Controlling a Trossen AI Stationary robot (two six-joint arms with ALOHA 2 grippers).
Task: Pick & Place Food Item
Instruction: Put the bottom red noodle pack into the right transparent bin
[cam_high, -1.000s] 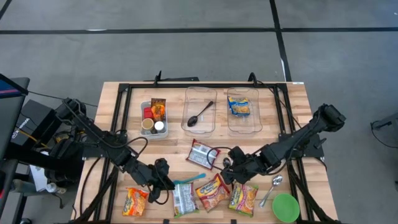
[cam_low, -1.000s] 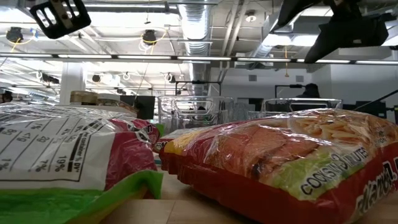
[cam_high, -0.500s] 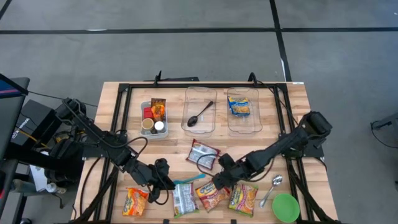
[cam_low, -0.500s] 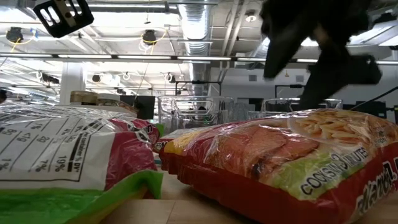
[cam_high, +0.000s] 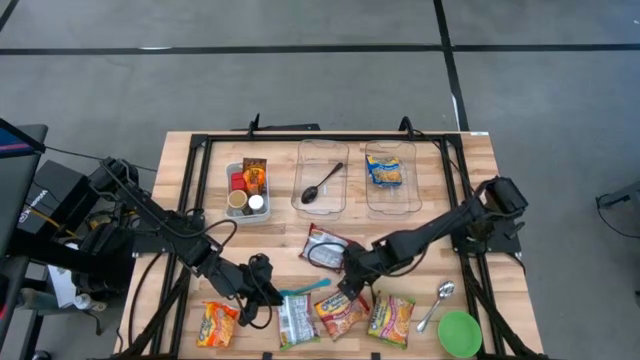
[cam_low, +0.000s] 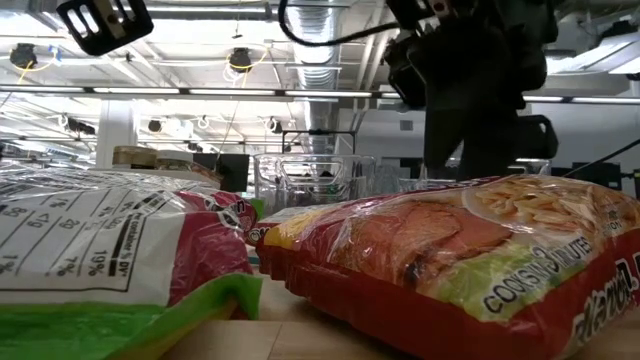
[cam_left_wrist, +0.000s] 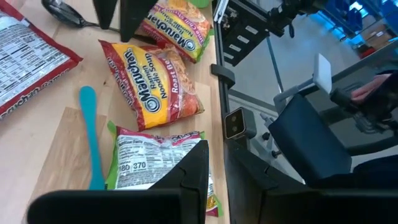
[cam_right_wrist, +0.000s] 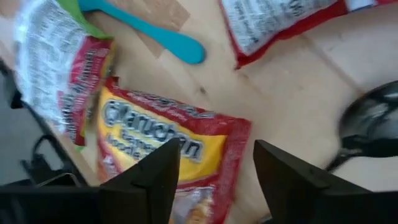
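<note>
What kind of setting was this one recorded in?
Probably a robotics lab in an open industrial hall: a wooden workbench on a grey concrete floor, exposed ceiling ducts with strip lights, and ramen packets laid out for practice.

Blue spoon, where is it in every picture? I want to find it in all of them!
High view: the blue spoon lies near the table's front, just above the row of noodle packets.
Low view: not in it.
Left wrist view: left of the middle, running up and down.
Right wrist view: slanting across the top.
Shared landmark: the red and yellow noodle packet right beside it.
</note>
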